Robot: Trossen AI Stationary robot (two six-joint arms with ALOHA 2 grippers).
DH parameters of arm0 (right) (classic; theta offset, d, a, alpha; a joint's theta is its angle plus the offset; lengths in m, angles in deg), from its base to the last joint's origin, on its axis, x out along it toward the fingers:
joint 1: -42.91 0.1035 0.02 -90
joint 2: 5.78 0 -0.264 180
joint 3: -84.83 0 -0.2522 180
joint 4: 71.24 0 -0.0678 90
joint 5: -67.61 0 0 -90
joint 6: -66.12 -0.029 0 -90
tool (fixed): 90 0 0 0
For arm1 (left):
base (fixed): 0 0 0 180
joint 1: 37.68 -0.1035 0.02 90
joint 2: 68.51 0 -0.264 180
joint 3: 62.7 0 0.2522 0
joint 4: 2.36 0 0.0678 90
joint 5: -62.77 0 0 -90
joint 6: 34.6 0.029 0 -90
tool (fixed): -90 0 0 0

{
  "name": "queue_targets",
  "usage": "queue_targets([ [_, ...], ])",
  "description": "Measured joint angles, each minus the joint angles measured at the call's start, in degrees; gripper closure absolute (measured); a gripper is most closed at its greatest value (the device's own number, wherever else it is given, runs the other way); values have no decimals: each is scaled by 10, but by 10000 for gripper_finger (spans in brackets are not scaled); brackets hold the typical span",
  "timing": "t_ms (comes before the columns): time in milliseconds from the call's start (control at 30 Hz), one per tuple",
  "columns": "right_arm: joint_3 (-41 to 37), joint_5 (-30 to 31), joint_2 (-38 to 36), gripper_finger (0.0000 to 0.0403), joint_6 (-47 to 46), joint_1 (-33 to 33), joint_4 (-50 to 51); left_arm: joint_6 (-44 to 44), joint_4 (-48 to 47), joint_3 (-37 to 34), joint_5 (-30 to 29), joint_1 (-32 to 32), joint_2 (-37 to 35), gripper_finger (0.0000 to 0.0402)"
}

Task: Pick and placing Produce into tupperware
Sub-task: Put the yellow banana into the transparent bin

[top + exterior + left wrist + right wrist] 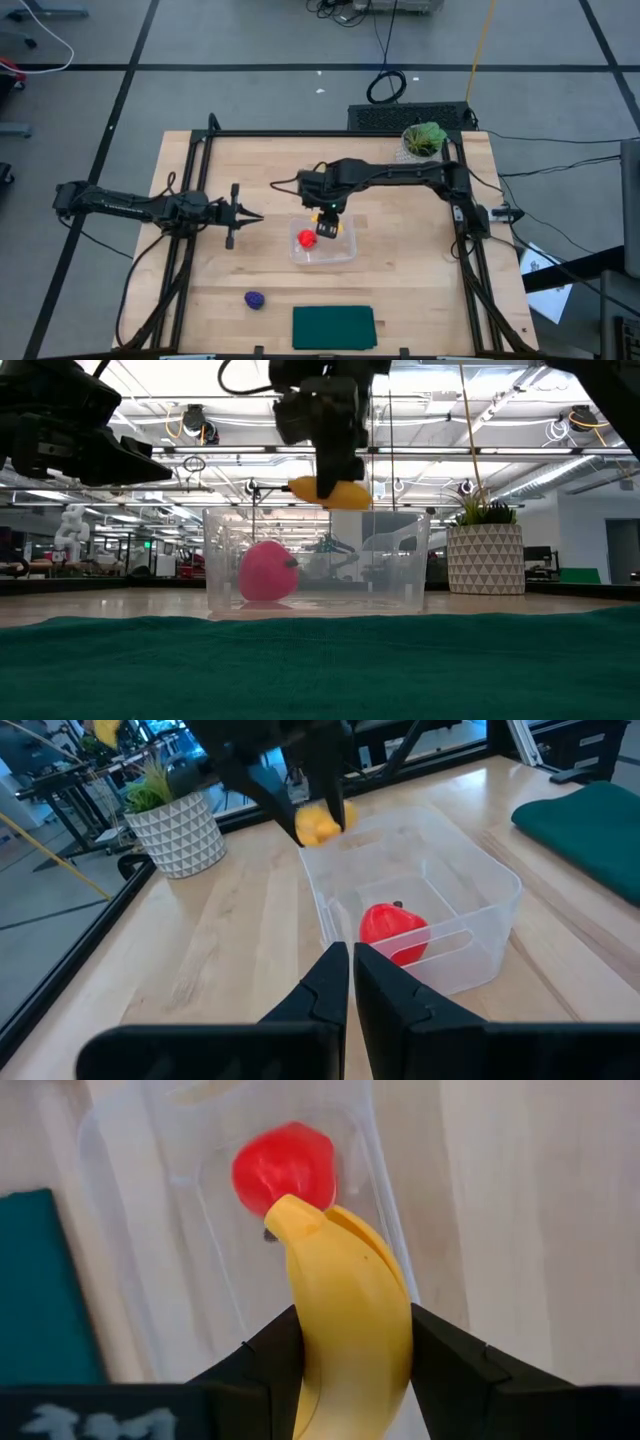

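left claw (250, 216): fingers pressed together, holding nothing, hovering over the worktop (420, 280) well to the left of the tupperware, pointing towards it.
purple lump (255, 299): lies alone on the worktop, in front of and left of the tupperware, just left of the green mat (333, 327). It looks small, light and knobbly; I judge a pinch across its middle from above would hold, though a bumpy surface may let it roll between the fingers.
red round piece (307, 238): already inside the tupperware, at its left end, resting on the floor of the tub. Smooth and rounded, so probably slippery.
tupperware (345, 251): clear thin-walled tub, upright, open on top, in the middle of the worktop. Likely light enough to slide if a claw knocks its rim.
right claw (350, 1355): pinching the banana across its width, one finger on each flank, held just above the tupperware's open top, towards its back edge.
banana (333, 491): yellow, curved, stiff-looking toy; appears light. The mid-body hold seems sound, since the curve would twist out of a grip near either tip.
plant in white pot (422, 141): at the worktop's far right corner, well behind the tupperware.
writing: no brand or label can be read on any of the things.
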Motion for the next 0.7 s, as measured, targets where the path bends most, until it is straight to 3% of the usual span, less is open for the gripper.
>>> queue_targets([
  [200, 0, -3, 13, 257, 47, 3, 1, 1, -5, 0, 0, 0, 0, 376],
  [700, -14, -92, 13, 257, 129, 1, -22, 2, -12, 0, 1, 0, 0, 376],
])
